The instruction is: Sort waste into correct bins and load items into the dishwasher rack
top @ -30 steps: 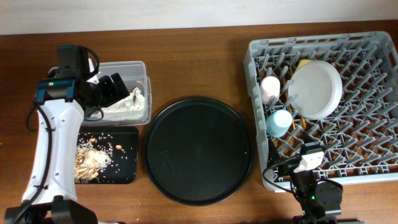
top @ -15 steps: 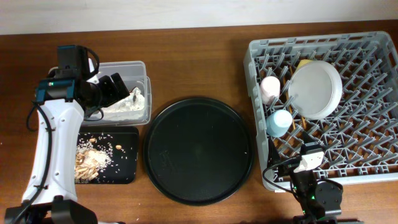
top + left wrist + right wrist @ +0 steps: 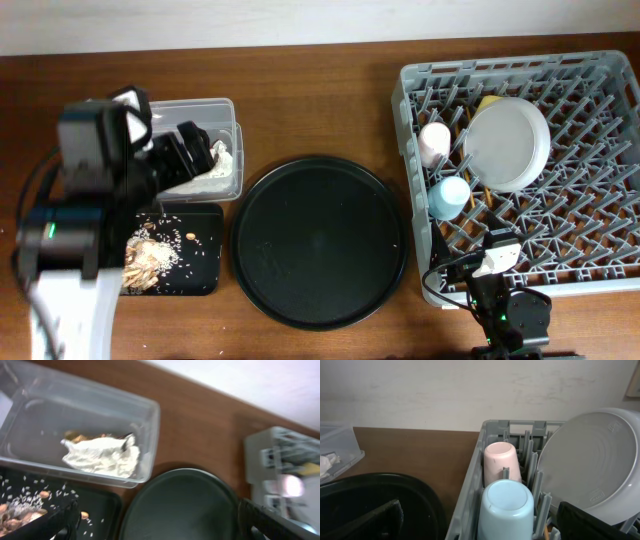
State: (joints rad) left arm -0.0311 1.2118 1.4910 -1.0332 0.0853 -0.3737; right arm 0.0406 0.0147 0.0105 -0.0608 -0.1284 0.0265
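Overhead, left gripper: the left gripper (image 3: pixel 198 148) hangs over the clear tub (image 3: pixel 226 108), at its near-left part. Its jaws stand wide apart and carry nothing. The arm behind it looks blurred.
Overhead, bins: the white napkins (image 3: pixel 217 160) lie inside the tub. The food scraps (image 3: pixel 150 255) lie in the shallow black tray (image 3: pixel 205 272), just in front of the tub. The round black tray (image 3: pixel 320 240) sits between the bins and the rack.
Overhead, rack: the dishwasher rack (image 3: pixel 520 63) holds the pink cup (image 3: pixel 434 140), the blue cup (image 3: pixel 450 195), the grey plate (image 3: pixel 508 142) and the yellow bowl (image 3: pixel 488 101) behind the plate.
Overhead, risk: the fingers are high above the tub wall. A sideways move would pass well above the light tub and the tray.
Left wrist, waste: the napkins lie on a gold-brown wrapper (image 3: pixel 75 436), both in the tub. Both dark fingers (image 3: pixel 62 520) show at the lower corners, with nothing between them.
Right wrist, jaws: the right gripper (image 3: pixel 477 507) is spread wide and grasps nothing. It sits low at the rack's near side.
Right wrist, items: both cups stand mouth down. The plate leans tilted just beside them.
Right wrist, risk: a forward move could strike the rack wall or the blue cup, and the shake may tip the leaning plate.
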